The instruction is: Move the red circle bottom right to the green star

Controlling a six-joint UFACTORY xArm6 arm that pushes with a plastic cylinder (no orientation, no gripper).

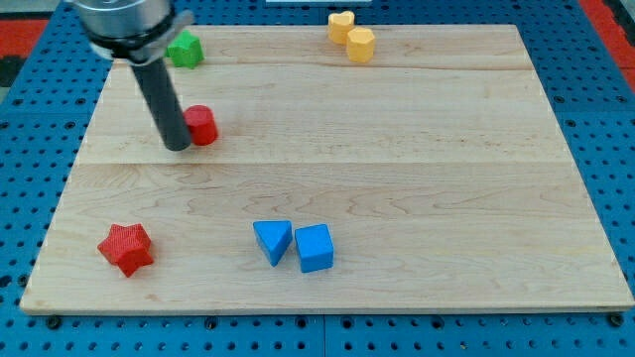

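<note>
The red circle (202, 124) lies on the wooden board at the view's upper left. The green star (185, 50) sits above it near the board's top edge, partly hidden by the arm's housing. My tip (177, 147) stands at the red circle's left side, touching it or nearly so. The red circle is below and slightly right of the green star.
A red star (126, 248) lies at the view's bottom left. A blue triangle (273, 241) and a blue cube (315, 248) sit side by side at bottom centre. A yellow heart (341, 25) and a yellow hexagon (361, 45) touch at the top.
</note>
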